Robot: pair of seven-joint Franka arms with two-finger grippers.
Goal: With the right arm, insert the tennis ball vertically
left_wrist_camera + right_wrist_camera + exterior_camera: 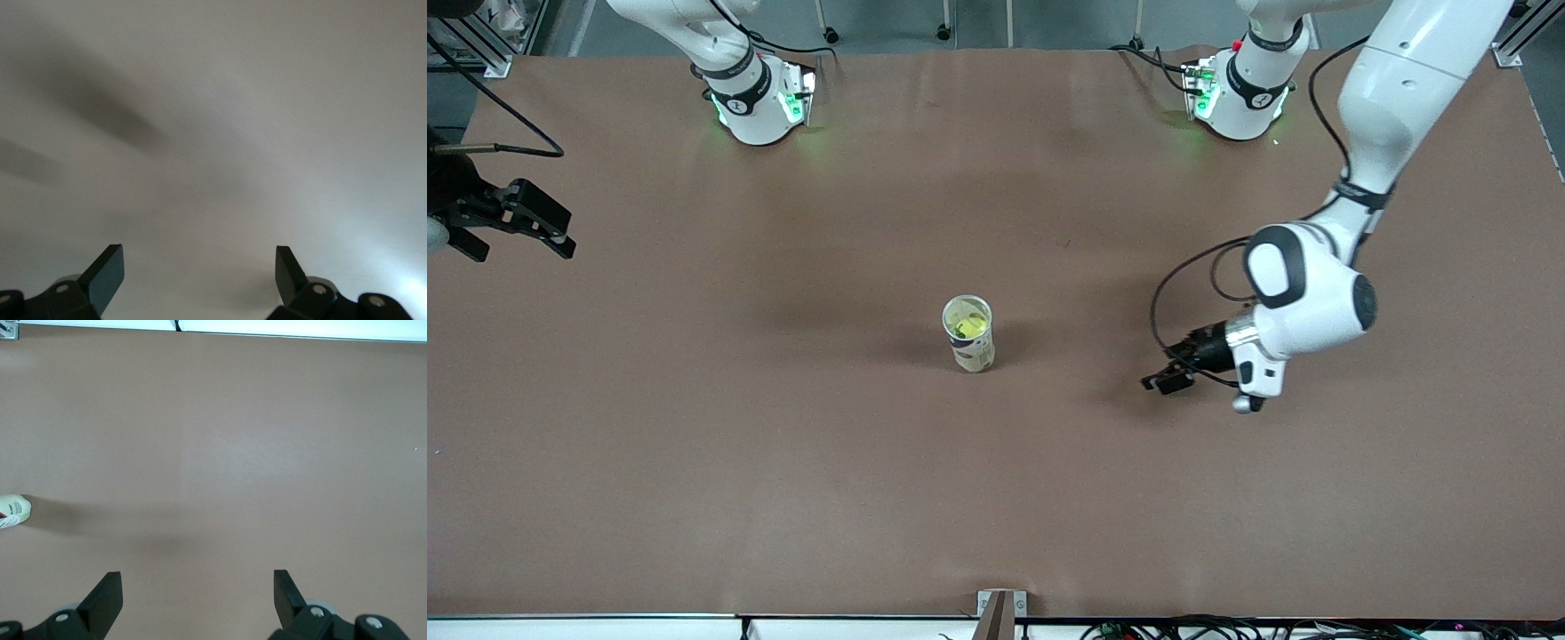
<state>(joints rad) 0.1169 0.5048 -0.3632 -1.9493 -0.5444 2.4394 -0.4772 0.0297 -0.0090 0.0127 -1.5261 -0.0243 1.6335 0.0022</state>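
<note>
right arm point(711, 53) cut off by the front view's left edge, its hand point(511, 222) partly past the side edge, left hand point(1169, 378) mostly hidden under its wrist, clear tube point(13, 511) clipped in right wrist view, worktop point(267, 100) blurred in left wrist view

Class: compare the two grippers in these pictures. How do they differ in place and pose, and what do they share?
The left gripper hangs low over the table toward the left arm's end, level with the tube. The right gripper is up at the right arm's end and points down. Both are black, open-jawed and empty.
</note>
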